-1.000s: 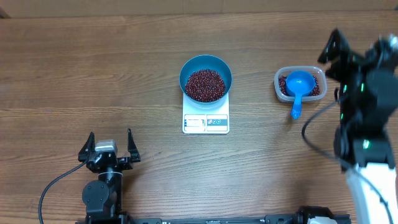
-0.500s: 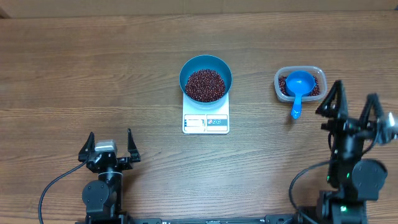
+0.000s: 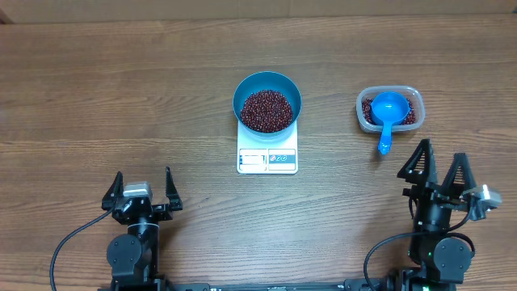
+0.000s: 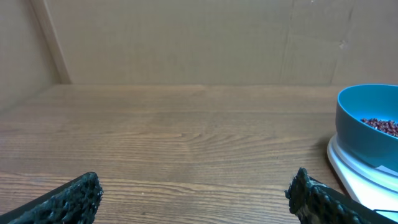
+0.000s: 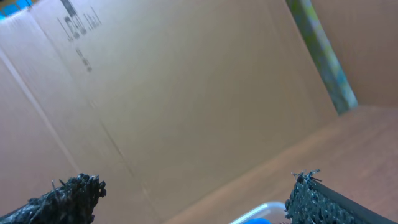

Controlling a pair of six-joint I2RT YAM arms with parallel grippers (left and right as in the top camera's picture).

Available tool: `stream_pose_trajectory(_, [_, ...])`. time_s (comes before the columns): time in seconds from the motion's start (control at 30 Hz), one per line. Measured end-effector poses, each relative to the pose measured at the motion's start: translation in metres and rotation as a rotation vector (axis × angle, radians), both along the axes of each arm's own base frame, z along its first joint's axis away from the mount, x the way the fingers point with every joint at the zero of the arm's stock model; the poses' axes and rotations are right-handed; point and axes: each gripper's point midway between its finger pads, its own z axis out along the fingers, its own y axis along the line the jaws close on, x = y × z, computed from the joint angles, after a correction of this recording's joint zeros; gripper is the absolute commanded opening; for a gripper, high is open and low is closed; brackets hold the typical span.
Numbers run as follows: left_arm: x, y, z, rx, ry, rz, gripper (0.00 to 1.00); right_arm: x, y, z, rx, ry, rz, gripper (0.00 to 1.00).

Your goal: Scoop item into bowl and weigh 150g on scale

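Right wrist view was tilted up at a cardboard wall (image 5: 186, 93), so only a sliver of the tub (image 5: 264, 208) and scoop (image 5: 255, 219) showed at its bottom edge. Left wrist view cut the bowl (image 4: 368, 134) and scale (image 4: 354, 174) off at the right, with few beans (image 4: 380, 126) visible. Overhead alone showed the bowl of beans sitting on the scale, its display unreadable, and more beans in the tub under the scoop. Left gripper (image 3: 144, 173) and right gripper (image 3: 443, 150) both stood spread wide and empty near the front edge of the table (image 3: 121, 81), well apart from the bowl.
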Motion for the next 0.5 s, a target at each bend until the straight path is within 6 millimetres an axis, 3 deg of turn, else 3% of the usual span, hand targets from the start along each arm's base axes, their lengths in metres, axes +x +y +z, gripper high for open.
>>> stream_pose_trajectory(0.13, [0.0,0.0,0.0,0.0,0.0,0.0,0.99,0.0,0.001,-0.029,0.007,0.072,0.007,1.0])
stream_pose_trajectory(0.37, [0.0,0.0,0.0,0.0,-0.001,0.0,1.0,0.0,0.005,-0.053,0.012,0.17,0.031,1.0])
stream_pose_trajectory(0.5, [0.0,0.0,0.0,0.0,-0.001,0.0,0.99,0.003,0.019,-0.077,-0.039,0.276,0.105,1.0])
